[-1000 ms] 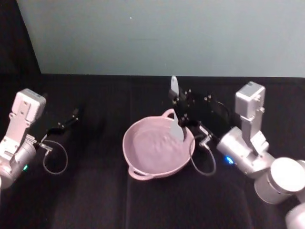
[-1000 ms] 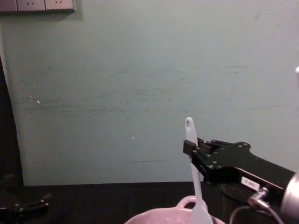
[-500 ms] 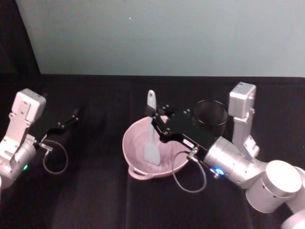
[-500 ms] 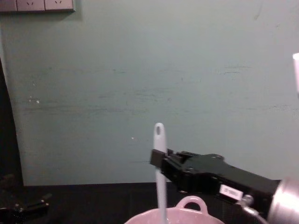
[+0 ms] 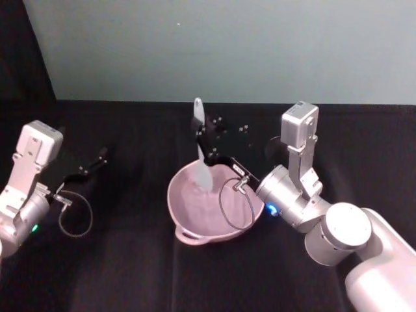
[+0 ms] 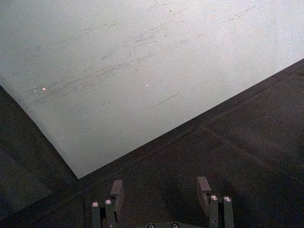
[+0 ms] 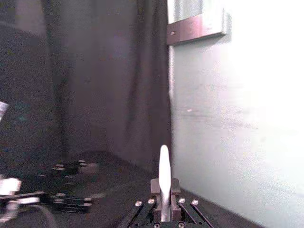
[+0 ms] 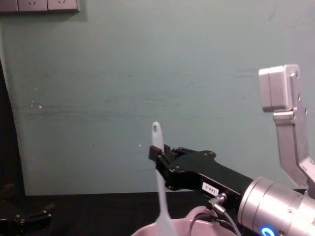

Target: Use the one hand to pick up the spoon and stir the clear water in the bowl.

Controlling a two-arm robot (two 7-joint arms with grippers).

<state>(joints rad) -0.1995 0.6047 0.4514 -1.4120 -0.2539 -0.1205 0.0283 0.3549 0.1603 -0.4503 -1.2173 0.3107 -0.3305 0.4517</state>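
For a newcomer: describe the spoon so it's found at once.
On the black table sits a pale pink bowl. Upright over it, head down, is the spoon, pinched by the right gripper; the left gripper idles aside. The spoon alone is slim, white, with a holed handle tip.

Black cloth [image 5: 123, 260] over the whole table, near edge to far, with a faint seam running near to far just left of centre. Along the far edge, a pale teal wall [image 5: 260, 52], marked with thin, roughly horizontal scratches and one small white speck [image 8: 139, 145] near the middle. At the far left, a dark curtain [image 5: 19, 52] hanging right beside the wall. High on the wall at the left, a row of white socket plates [image 8: 39, 5], cut off at the top.
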